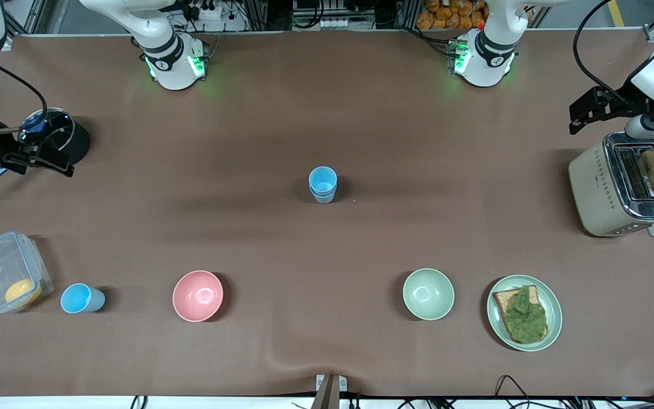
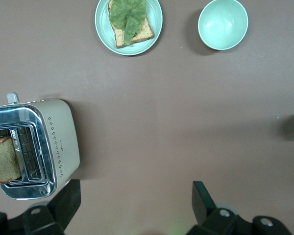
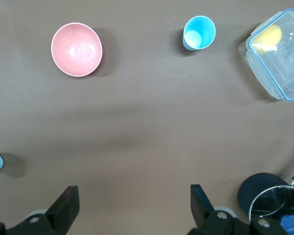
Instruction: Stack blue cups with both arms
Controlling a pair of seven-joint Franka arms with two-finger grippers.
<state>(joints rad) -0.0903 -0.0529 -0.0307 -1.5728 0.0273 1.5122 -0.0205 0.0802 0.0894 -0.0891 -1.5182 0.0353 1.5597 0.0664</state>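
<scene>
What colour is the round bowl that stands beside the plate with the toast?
The round bowl is pale green; the left wrist view shows it best.

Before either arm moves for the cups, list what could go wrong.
1. The single blue cup stands close beside the clear container; the right hand, open, might bump it.
2. The stacked cups at mid-table could tip if the next cup comes in off-centre.
3. The left hand, open, hangs by the toaster.

you have bare counter [image 1: 327,102] all around the stacked cups [image 1: 322,184] mid-counter. the lone cup [image 1: 81,299] is hemmed between the lidded box [image 1: 6,271] and the pink bowl [image 1: 197,295], reachable from above.
</scene>
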